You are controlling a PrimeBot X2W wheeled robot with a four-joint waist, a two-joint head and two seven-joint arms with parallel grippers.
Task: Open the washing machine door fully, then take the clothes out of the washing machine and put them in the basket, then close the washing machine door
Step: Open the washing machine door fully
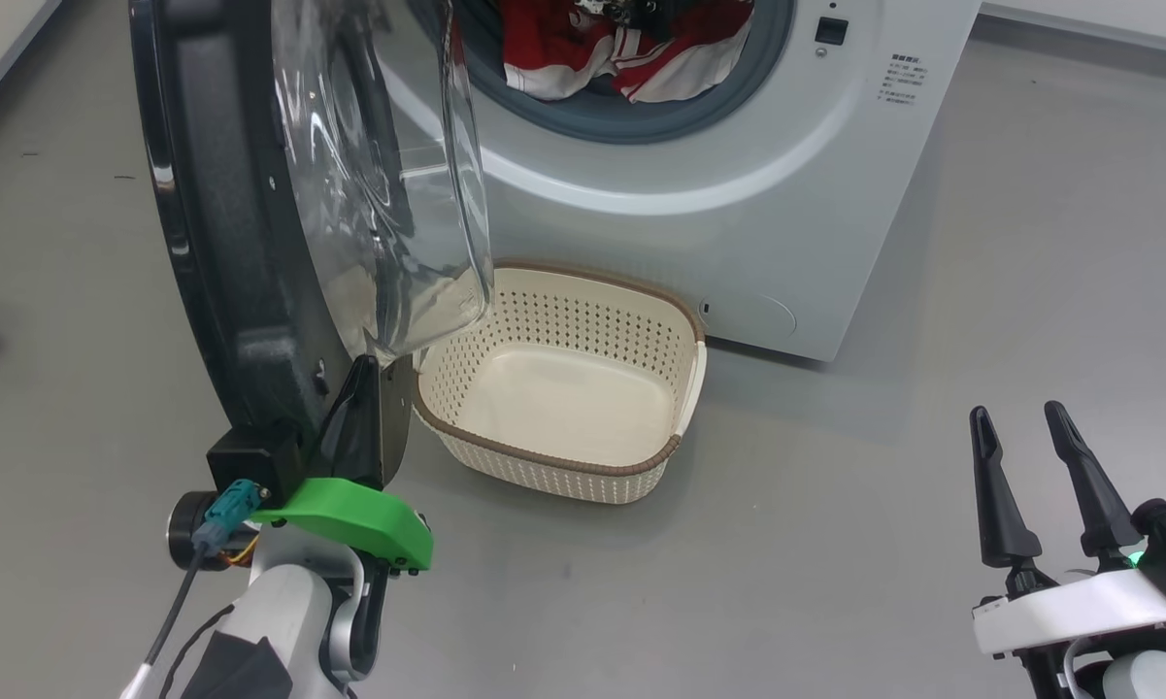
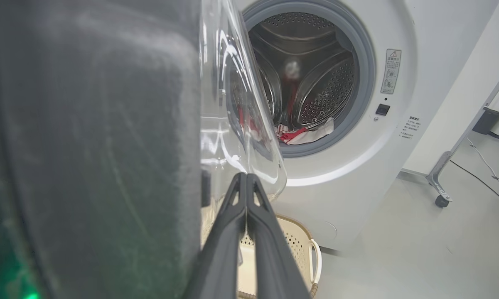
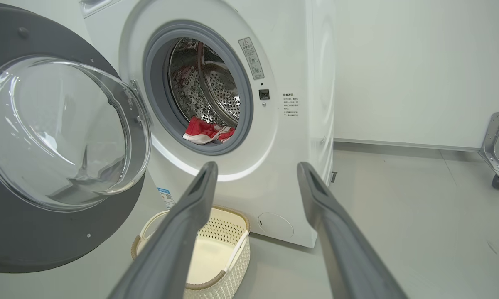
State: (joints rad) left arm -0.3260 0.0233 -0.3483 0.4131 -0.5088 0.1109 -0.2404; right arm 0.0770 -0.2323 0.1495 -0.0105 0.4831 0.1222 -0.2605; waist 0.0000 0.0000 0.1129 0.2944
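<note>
The washing machine door [image 1: 223, 223], round, black-rimmed glass, stood open beside the closed, empty left gripper [image 1: 367, 374]. Soft red-and-white clothes [image 1: 621, 58] lay in the steel drum [image 3: 216, 83]. The cream perforated basket [image 1: 583, 311] sat empty and the right gripper [image 1: 1016, 413] spread. 2 steps left.

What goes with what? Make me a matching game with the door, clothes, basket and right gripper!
Things:
1. door
2. clothes
3. basket
4. right gripper

States:
A. empty, on the floor
B. fingers apart
C. swung open
D. in the drum

Pairs: 1-C, 2-D, 3-A, 4-B.
</note>
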